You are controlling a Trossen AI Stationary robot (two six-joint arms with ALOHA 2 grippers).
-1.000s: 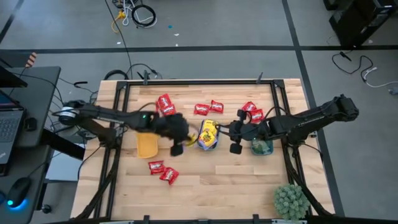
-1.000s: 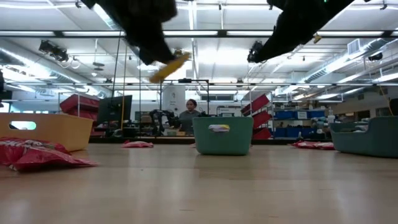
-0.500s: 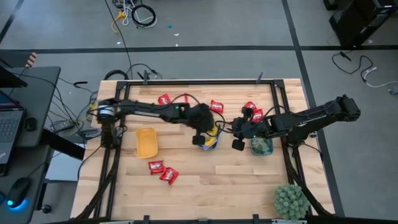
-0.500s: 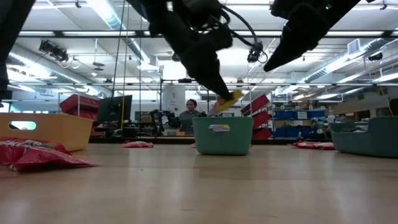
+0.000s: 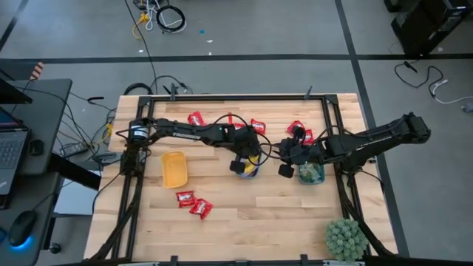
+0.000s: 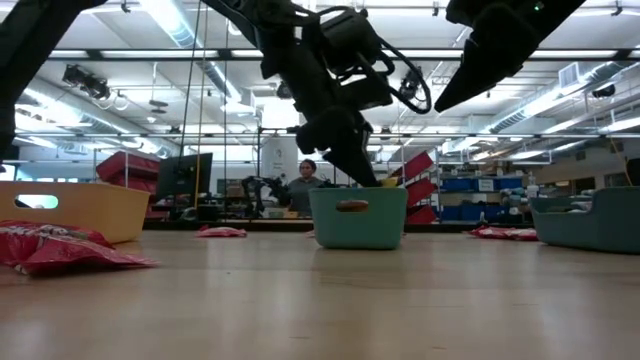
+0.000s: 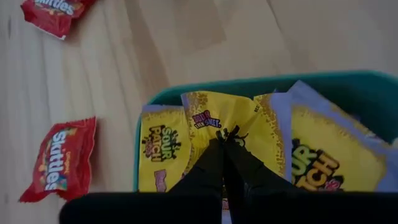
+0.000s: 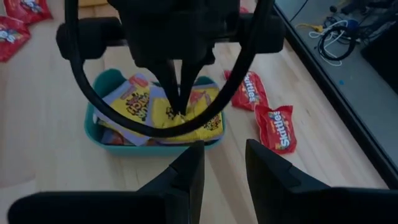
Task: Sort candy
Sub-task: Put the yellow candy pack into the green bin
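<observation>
- The step in hand was the drop-off: the left claw (image 7: 222, 144) stood clenched on a flat yellow wrapped candy packet with purple print (image 7: 227, 121), lowered into the small oblong teal tray (image 5: 247, 173) near the middle of the counter.
- That tray already held several more yellow packets (image 8: 132, 99); in the left wrist view the pinched packet lay over them, inside the tray's rim.
- The right claw (image 8: 222, 163) hovered just beside the same teal tray, its fingers parted and holding nothing.
- Glossy red wrapped packets (image 5: 194, 205) lay loose toward the counter's near-left corner, and others (image 5: 257, 126) lay along its far edge, so much sorting seemed left.
- The next move, as I judge it, called for the left claw to release the yellow packet and lift clear without dragging its neighbours over the rim.
- Against the frame of a second before, the left arm had swung from beside the small oblong yellow-orange tray (image 5: 174, 169) across to the teal one, carrying the packet from the air down into it; the right claw had barely shifted.
</observation>
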